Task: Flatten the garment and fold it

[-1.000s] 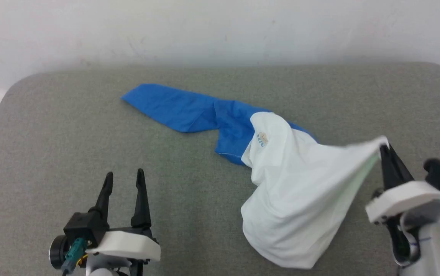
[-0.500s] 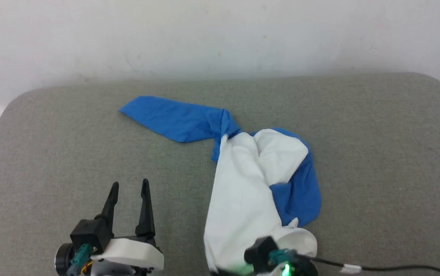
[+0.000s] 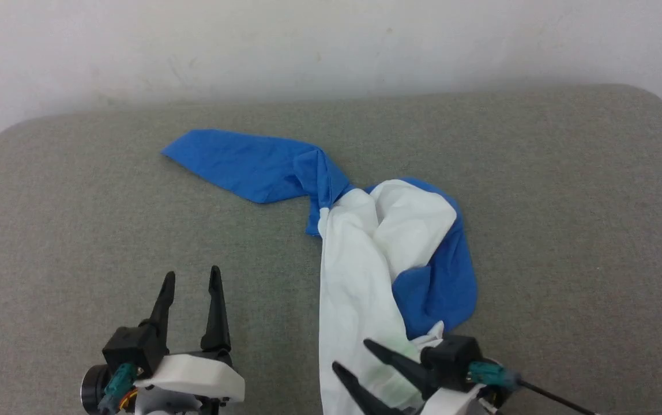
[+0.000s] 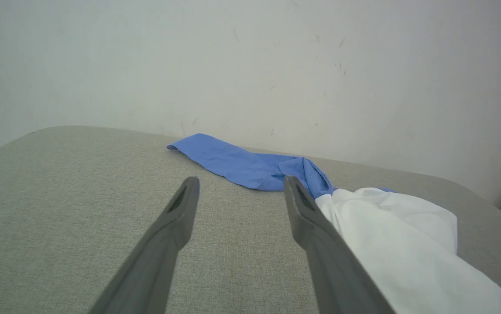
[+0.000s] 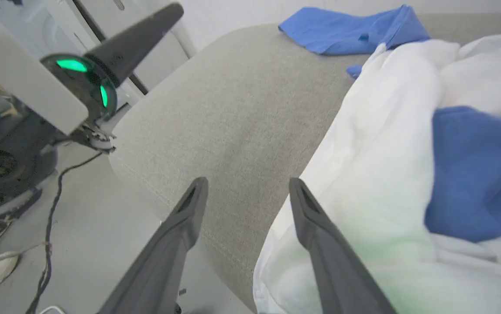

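You see the garment (image 3: 360, 271) crumpled on the grey surface (image 3: 77, 230). One blue sleeve reaches toward 10 o'clock and the white body runs down to 6 o'clock. The right gripper (image 3: 350, 354), at 5 o'clock, is spread over the white edge and pinches nothing. The left gripper (image 3: 191, 272), at 7 o'clock, is spread too, apart from the cloth.

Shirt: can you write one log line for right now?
garment: crumpled, not folded | left gripper: open, empty | right gripper: open, at white edge
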### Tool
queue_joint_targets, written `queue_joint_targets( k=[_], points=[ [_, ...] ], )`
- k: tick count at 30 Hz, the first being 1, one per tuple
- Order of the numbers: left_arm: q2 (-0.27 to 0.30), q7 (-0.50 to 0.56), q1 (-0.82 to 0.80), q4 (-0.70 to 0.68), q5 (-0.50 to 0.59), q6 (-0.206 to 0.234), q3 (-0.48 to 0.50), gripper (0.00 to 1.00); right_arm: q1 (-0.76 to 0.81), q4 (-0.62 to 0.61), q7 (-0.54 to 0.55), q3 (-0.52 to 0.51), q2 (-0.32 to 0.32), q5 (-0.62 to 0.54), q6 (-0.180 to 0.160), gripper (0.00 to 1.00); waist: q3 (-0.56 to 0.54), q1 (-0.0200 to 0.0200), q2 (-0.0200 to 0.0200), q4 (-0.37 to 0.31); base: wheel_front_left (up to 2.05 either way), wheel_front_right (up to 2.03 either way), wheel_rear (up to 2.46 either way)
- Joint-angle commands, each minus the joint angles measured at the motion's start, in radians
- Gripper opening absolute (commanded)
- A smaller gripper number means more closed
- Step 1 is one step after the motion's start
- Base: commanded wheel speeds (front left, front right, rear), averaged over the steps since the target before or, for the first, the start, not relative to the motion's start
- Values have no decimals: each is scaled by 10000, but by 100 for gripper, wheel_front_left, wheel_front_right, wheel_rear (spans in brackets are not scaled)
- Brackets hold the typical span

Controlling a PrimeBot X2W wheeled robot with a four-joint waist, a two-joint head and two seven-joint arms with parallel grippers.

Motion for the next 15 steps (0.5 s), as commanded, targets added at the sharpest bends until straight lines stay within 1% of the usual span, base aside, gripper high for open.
queue_joint_targets(
  k=[1,4,7,12,15],
  points=[
    [-8,-47,-44,52,-19,29,77,100,218,-312,-493,-369,120,-123,-7,100,-44,-1,0,-110,0,0,0],
    [-8,-47,-50,137,22,46,148,100,435,-857,-1338,-1404,285,-625,-7,100,-114,-1,0,-240,0,0,0],
    [-8,-47,-79,173,69,81,155,100,650,-1151,-1700,-2761,508,-1353,-7,100,-160,-1,0,-398,0,0,0],
    [-8,-47,-240,357,107,69,96,100,840,-1376,-1801,-4946,782,-2323,-7,100,-139,-1,0,-641,0,0,0],
    [-8,-47,-480,599,118,24,-19,100,911,-1492,-1699,-5885,867,-2635,-7,100,-49,-1,0,-771,0,0,0]
  ],
)
